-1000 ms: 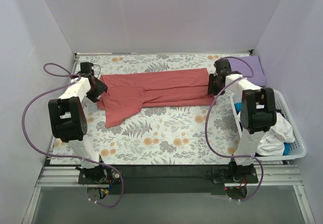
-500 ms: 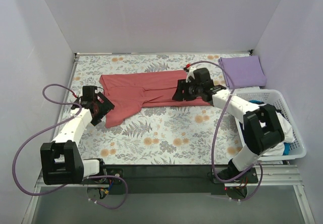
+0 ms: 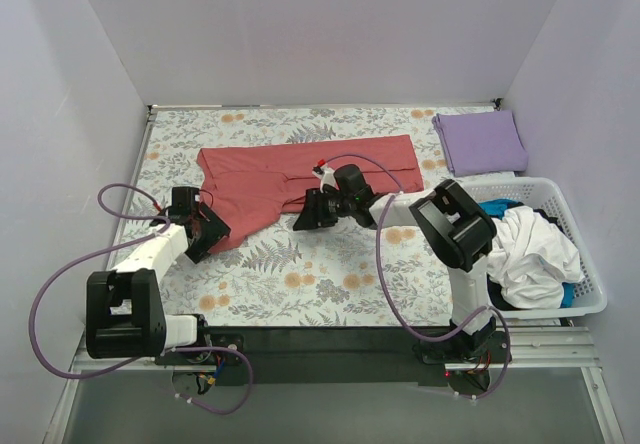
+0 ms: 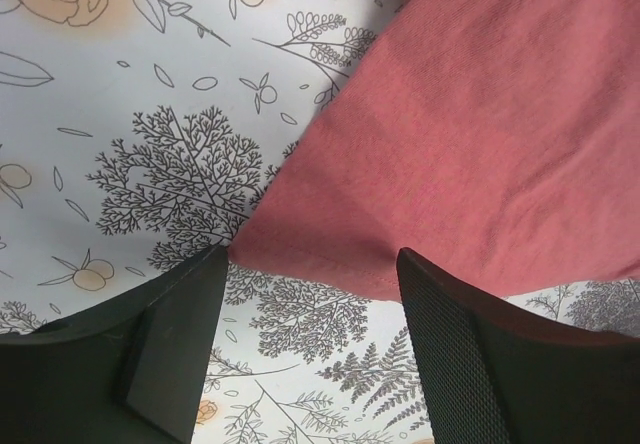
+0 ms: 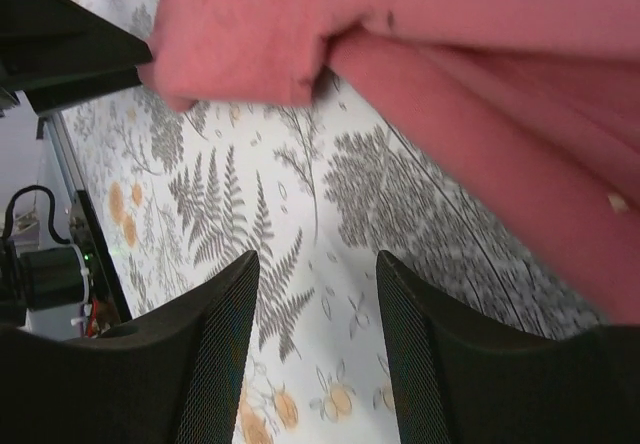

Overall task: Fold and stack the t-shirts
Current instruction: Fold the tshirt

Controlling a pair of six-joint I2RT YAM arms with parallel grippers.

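Beside basket (image 3: 560,310), salmon tee (image 3: 300,169), left end effector (image 4: 312,256), right end effector (image 5: 318,260) (both agape).

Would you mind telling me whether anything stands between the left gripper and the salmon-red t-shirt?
Nothing visible does. The left gripper is open, and in the left wrist view a hem corner of the salmon-red t-shirt lies in the gap between its fingers, with only the floral table cloth around it.

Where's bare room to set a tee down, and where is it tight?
Widest bare patch: the floral table cloth on the near side, between the salmon-red t-shirt and the arm bases. A thin strip runs behind that shirt along the back wall. Crowded: the right side, with the lavender t-shirt and the white basket.
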